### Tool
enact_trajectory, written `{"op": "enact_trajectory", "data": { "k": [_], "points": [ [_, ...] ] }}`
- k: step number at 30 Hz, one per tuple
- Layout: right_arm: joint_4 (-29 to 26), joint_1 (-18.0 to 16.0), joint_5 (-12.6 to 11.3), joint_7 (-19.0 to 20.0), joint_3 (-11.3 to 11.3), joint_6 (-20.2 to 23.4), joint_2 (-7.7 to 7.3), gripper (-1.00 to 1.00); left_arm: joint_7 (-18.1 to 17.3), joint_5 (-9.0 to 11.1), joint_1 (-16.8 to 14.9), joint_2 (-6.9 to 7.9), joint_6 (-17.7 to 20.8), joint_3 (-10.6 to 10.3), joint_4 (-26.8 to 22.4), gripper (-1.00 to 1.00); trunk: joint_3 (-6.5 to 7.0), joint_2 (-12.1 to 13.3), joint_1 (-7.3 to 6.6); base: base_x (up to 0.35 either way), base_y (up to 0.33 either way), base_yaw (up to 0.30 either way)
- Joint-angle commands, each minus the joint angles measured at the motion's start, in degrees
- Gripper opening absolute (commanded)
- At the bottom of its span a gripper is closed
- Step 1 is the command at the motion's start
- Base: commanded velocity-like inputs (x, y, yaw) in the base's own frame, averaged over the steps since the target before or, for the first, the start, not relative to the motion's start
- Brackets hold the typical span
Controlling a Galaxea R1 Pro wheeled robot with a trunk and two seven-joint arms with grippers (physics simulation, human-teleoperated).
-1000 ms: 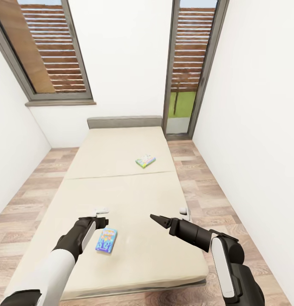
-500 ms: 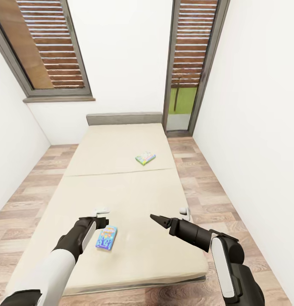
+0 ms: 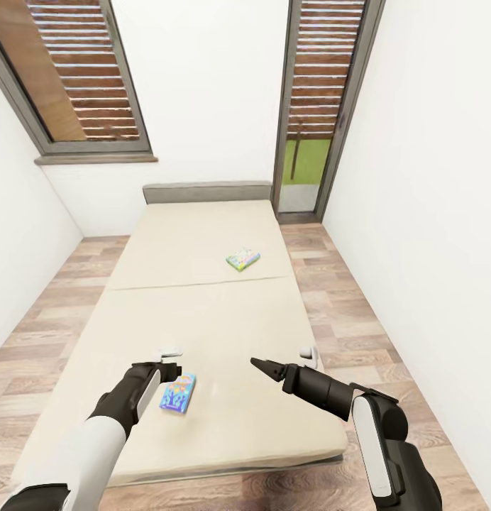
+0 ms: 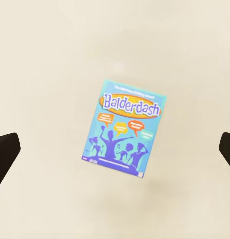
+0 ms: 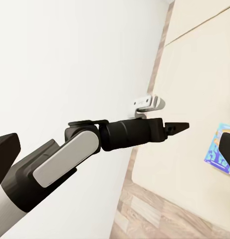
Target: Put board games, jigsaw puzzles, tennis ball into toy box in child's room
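Two board games lie flat on the bed (image 3: 203, 312), well apart from each other. The nearer one is a blue box (image 3: 178, 393) lettered Balderdash, resting on the beige mattress close to the foot end, toward the robot's left. In the left wrist view the same box (image 4: 123, 128) sits printed side up, slightly tilted, with bare mattress all around it and nothing touching it. The farther game, a green and white box (image 3: 243, 259), lies beyond the seam that crosses the mattress, toward the right side of the bed and nearer the grey headboard (image 3: 206, 191).

The left gripper (image 3: 171, 361) hangs just beside the blue box, above the mattress and apart from it. Its two dark fingertips (image 4: 5, 154) stand at opposite edges of the left wrist view with the box between them, so the pincer is spread wide and holds nothing. The right gripper (image 3: 258, 365) hovers over the mattress to the right of the blue box, well short of the green one; its fingers come to a narrow point in the head view, but are spread wide open and empty.

Wood-plank floor (image 3: 345, 319) runs along both sides of the bed. White walls enclose the room, with a slatted window (image 3: 82, 78) at the left and a tall glazed door (image 3: 320, 106) at the right behind the headboard.
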Motion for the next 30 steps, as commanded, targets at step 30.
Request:
{"op": "enact_trajectory", "data": {
  "k": [30],
  "points": [
    [0.01, -0.12, 0.12, 0.25, 0.45, 0.25, 0.05, 1.0, -0.09, -0.01, 0.01, 0.02, 0.22, 0.25, -0.18, 1.0, -2.94, -0.11, 0.03, 0.0, 0.0, 0.0]
  ]
}}
